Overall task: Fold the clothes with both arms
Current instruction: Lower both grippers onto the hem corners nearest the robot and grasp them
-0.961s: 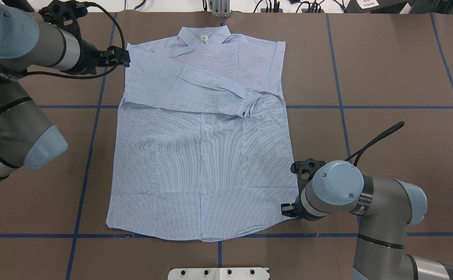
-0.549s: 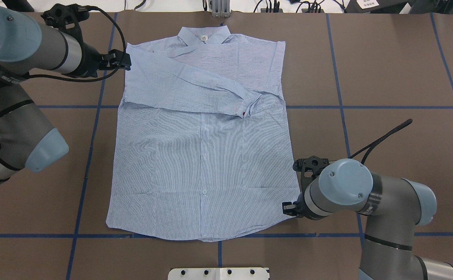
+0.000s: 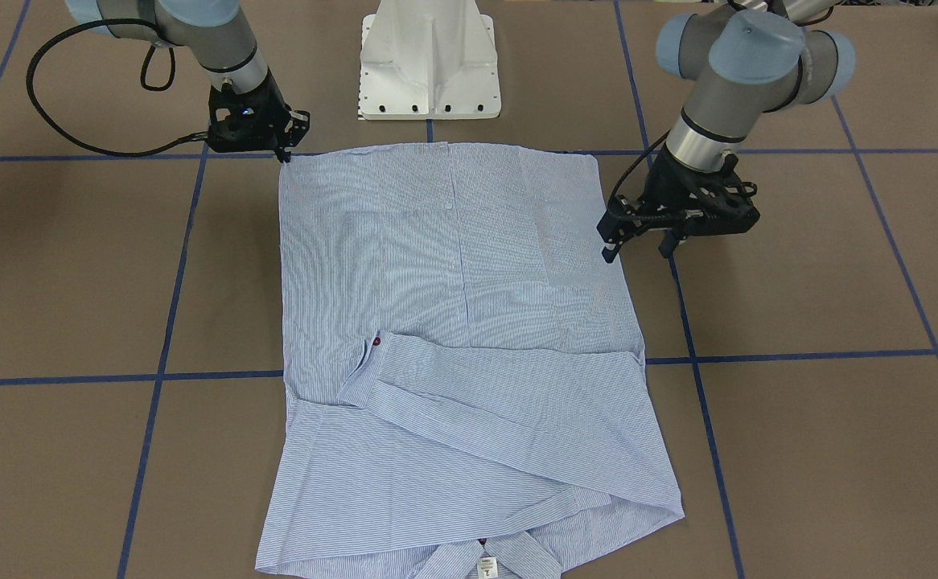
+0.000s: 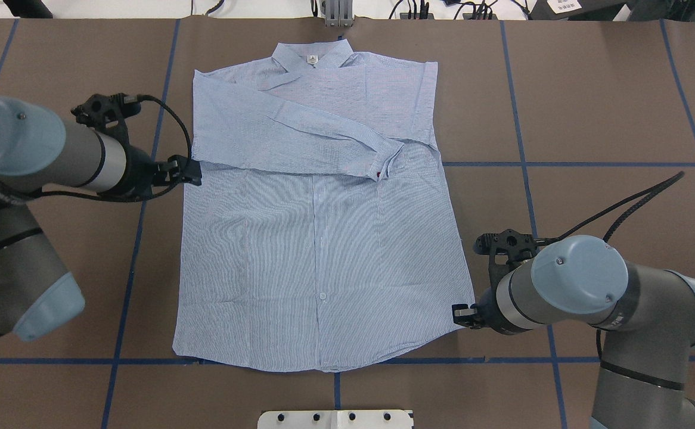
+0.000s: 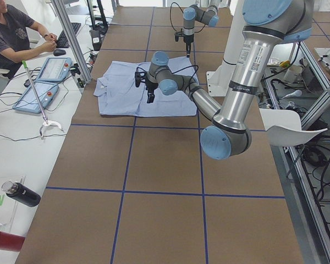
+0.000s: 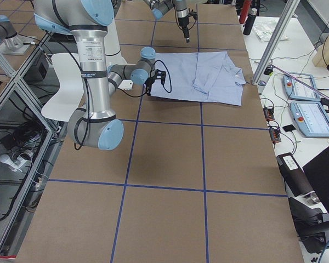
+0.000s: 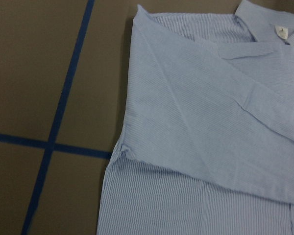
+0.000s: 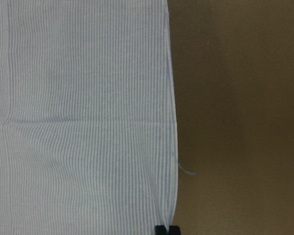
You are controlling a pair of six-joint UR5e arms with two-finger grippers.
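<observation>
While striped shirt (image 4: 317, 250) lies flat, right jaws pinch hem (image 8: 169, 205) (probably), left jaws spread.

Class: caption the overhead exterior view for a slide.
Striped shirt, sleeve folded across; right pincer grips hem corner, left pincer alongside.

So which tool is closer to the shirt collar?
Left. The left tool is beside the shirt's armpit, nearer the collar; the right tool is down at the hem corner.
</observation>
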